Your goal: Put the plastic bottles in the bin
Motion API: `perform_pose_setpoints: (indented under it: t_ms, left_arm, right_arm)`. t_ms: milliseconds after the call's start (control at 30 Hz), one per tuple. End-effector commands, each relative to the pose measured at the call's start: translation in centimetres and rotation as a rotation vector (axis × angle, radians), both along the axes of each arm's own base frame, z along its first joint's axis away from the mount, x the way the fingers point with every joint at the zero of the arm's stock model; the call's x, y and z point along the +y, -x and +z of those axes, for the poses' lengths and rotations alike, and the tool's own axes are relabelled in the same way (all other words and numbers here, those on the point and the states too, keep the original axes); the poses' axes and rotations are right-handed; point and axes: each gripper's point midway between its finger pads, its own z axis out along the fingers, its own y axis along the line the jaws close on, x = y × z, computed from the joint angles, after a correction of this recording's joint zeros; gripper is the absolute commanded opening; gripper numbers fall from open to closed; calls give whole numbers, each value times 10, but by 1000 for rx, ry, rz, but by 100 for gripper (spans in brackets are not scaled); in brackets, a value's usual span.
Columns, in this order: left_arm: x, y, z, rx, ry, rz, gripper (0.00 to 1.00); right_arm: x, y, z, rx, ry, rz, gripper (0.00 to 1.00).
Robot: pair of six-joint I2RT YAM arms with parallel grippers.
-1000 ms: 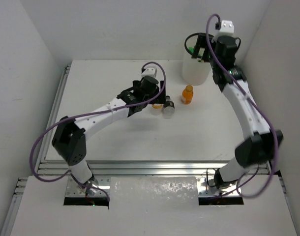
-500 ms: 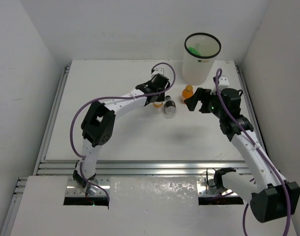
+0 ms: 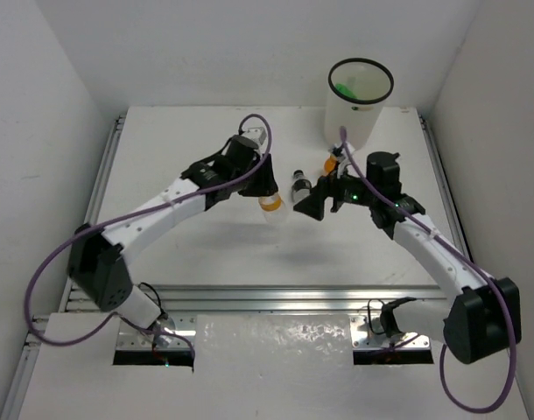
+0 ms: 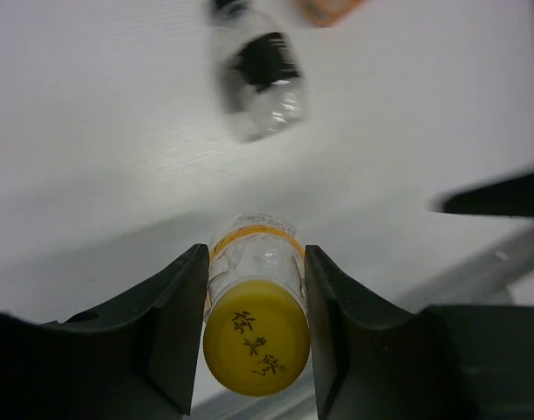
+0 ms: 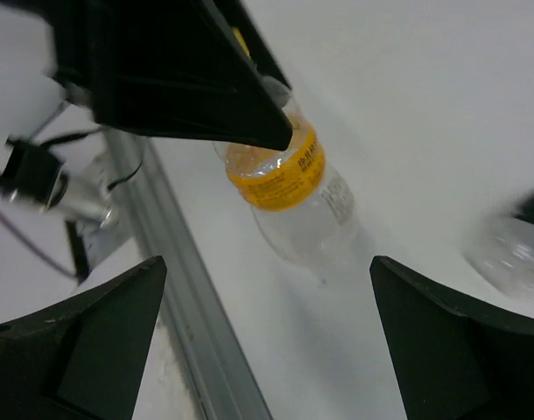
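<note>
My left gripper (image 3: 267, 192) is shut on a small clear plastic bottle (image 3: 272, 210) with a yellow cap and an orange label band, held off the table. In the left wrist view its cap (image 4: 256, 339) sits between both fingers. My right gripper (image 3: 313, 206) stands open just right of that bottle (image 5: 293, 188), nothing between its fingers. A clear bottle with a black cap (image 3: 299, 185) lies on the table between the two grippers. An orange bottle (image 3: 333, 161) stands by the bin (image 3: 359, 118), partly hidden by the right arm. Something green (image 3: 344, 89) lies inside the bin.
White walls close in the table on the left, back and right. An aluminium rail (image 3: 267, 296) runs along the near edge, also in the right wrist view as a rail (image 5: 175, 289). The bin stands at the back right corner.
My left gripper has shut on the yellow-capped bottle and lifted it from the table. My right arm has swung down from over the bin to beside the held bottle, still open.
</note>
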Motion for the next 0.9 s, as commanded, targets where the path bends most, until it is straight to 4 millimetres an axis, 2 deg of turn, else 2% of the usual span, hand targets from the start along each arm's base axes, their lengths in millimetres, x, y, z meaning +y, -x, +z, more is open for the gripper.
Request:
perform_pose_setpoints:
  t_ms: [0,33,200,267,367,400,433,467,500,533,567,600,633,667,700,733,767,833,867]
  left_arm:
    - [-37,45,62,-44,281,-272,0]
    - [-38,49,66,-45,294,-288,0]
    - [-45,70,106,-99,418,-382,0]
    - [-48,74,116,-112,450,-403,0]
    - [-48,72,122,-125,461,-395,0]
    - [-46,69,122,-132,455,-368,16]
    - [-42,67,128,-153,456,-341,28]
    - [-33,55,131,-187,432,-262,44]
    - [-26,49,135,-205,423,-204,89]
    - [-14,46,141,-209,419,-120,99]
    - [11,28,149,-265,376,58,100]
    - [27,25,152,-282,366,148,100]
    - [49,30,162,-306,365,237,100]
    - [77,25,161,-348,315,378,100]
    - [93,28,162,-368,295,435,100]
    - [119,38,162,-401,252,509,100]
    - [131,43,161,-416,224,533,100]
    - [149,57,158,-433,165,538,100]
    - [151,61,146,-422,128,515,100]
  right_arm:
    - [42,23,35,-230,-26,319,99]
    - [48,26,45,-230,-44,357,99]
    - [69,26,34,-209,1,346,99]
    - [71,20,31,-218,27,302,95]
    - [75,21,31,-225,30,297,49]
    - [74,19,32,-229,35,287,0]
    - [73,15,32,-229,43,257,0]
    - [68,6,32,-240,62,194,0]
    - [65,3,33,-250,69,169,0]
    - [62,0,32,-249,78,144,0]
    - [57,-10,34,-256,98,82,0]
    - [52,-18,37,-263,113,28,0]
    - [46,-26,41,-260,118,-36,0]
    - [28,-49,50,-282,146,-187,0]
    - [17,-62,57,-265,139,-291,0]
    - [3,-78,58,-254,154,-389,0]
    - [-25,-101,77,-259,149,-546,0]
    - [-58,-129,89,-247,150,-715,0]
    - [-80,-153,103,-266,132,-807,0]
